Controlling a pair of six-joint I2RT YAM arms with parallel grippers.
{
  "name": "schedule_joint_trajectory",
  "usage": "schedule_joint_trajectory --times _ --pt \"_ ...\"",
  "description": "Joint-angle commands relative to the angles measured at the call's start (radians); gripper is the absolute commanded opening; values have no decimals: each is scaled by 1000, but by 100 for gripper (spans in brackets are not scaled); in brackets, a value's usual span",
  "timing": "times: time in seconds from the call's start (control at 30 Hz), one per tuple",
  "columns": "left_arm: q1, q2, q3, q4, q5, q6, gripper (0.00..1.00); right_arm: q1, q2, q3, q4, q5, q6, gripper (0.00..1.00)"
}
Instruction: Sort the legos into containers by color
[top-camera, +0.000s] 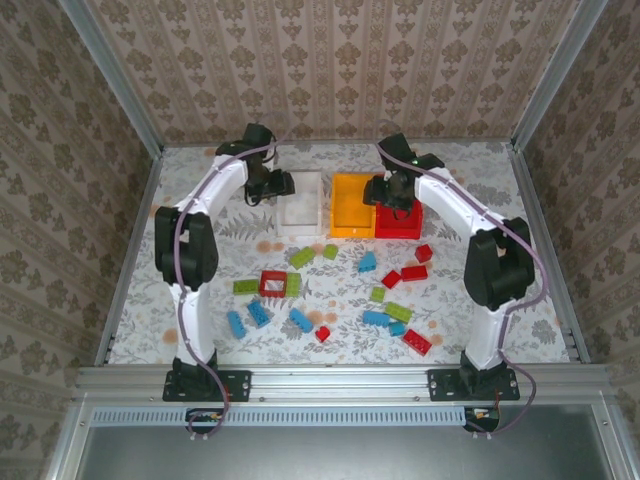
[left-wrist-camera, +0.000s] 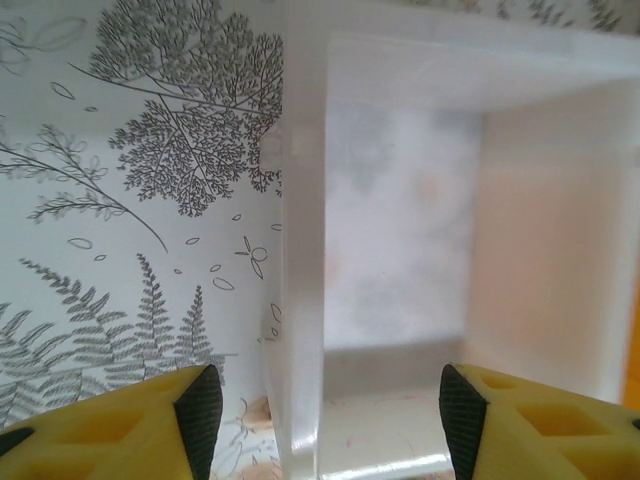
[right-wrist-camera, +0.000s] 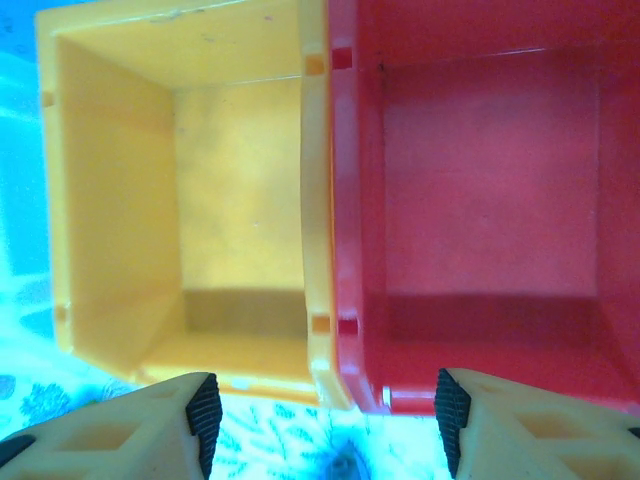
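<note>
Now we are holding our left gripper (top-camera: 283, 185) at the left side of the white bin (top-camera: 302, 212), at the far middle of the table (top-camera: 450, 180). From the left wrist, the left gripper (left-wrist-camera: 330, 420) is standing wide, and its yellow fingers (left-wrist-camera: 200, 410) are straddling the left wall of the white bin (left-wrist-camera: 300, 250) without touching it. One finger is hanging over the fern-printed table (left-wrist-camera: 130, 200) and the other over the bin's floor, with nothing held between them.

We are keeping our right gripper (top-camera: 393, 195) above the far end of the red bin (top-camera: 400, 228), just beside the orange-yellow bin (top-camera: 350, 205). From the right wrist, the right gripper (right-wrist-camera: 328, 420) is also standing wide and carrying nothing. It is hovering over the seam where the orange-yellow bin (right-wrist-camera: 240, 180) and the red bin (right-wrist-camera: 490, 180) are touching wall to wall.

The three bins are sitting in a row, the white one slightly apart on the left. The legos (top-camera: 301, 319) are lying scattered on the table nearer to us than the bins, between our two arms. Red, light blue and lime green bricks are mixing there, and the red square frame (top-camera: 272, 284) is lying left of centre with green bricks touching both of its sides.
</note>
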Motion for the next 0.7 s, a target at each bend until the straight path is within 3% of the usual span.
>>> schedule_joint_trajectory --times 0.0,0.33,0.67 --pt "-4 -119 -55 33 -13 -50 64 21 -86 -74 -31 19 -25 64" --pt "-68 -447 -390 139 43 -70 64 167 -267 -344 -31 -3 1 72" --pt "-229 -837 -815 211 48 -141 65 236 -231 -460 34 -25 -9 84"
